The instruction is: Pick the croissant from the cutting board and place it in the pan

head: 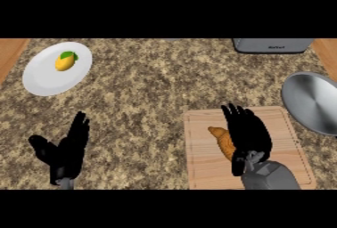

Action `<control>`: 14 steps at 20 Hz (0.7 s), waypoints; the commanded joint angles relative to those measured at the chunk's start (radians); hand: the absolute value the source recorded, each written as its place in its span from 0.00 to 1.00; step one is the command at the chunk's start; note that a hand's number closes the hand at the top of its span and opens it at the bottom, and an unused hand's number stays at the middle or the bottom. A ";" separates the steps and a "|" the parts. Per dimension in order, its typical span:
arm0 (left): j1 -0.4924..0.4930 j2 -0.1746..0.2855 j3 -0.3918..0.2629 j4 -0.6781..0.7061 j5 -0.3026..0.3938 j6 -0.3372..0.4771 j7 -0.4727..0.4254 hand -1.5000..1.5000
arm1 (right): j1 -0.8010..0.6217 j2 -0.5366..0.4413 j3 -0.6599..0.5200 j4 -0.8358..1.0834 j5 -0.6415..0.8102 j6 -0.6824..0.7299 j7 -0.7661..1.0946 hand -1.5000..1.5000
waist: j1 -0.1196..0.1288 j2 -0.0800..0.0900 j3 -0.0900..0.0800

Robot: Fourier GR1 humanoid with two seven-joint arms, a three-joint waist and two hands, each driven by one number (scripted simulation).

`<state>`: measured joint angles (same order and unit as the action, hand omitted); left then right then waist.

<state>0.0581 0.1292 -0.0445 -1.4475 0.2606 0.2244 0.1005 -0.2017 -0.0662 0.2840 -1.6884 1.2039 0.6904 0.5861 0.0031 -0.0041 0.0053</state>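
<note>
The right hand (248,136), fingers (238,118) straight, overlapped the croissant (221,139) on the cutting board (204,171); the pan (317,102) sat at its two o'clock.

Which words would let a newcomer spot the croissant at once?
Find the light wooden cutting board at the view's lower right, left of the steel pan. The croissant is the golden-brown elongated pastry on the board, showing just left of the black right hand. The only other food, a yellow fruit, sits far off on the white plate at upper left.
</note>
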 commanded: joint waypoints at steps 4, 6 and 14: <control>0.035 -0.046 -0.032 -0.039 -0.045 0.046 0.049 0.50 | 0.012 0.040 0.012 0.018 -0.002 -0.087 -0.028 0.00 | 0.000 0.003 -0.005; 0.035 -0.015 0.005 -0.022 -0.026 0.001 0.036 0.50 | 0.047 0.010 0.035 0.022 0.027 -0.140 -0.055 0.00 | -0.001 0.004 -0.005; -0.016 -0.031 -0.010 -0.071 -0.053 0.041 0.121 0.50 | 0.119 -0.065 0.024 0.135 0.080 -0.312 -0.144 0.00 | -0.002 0.004 -0.005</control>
<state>0.0616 0.0969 -0.0404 -1.4781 0.2222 0.2379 0.1275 -0.1269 -0.0896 0.3084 -1.5992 1.2608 0.4527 0.4875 0.0025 -0.0037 0.0048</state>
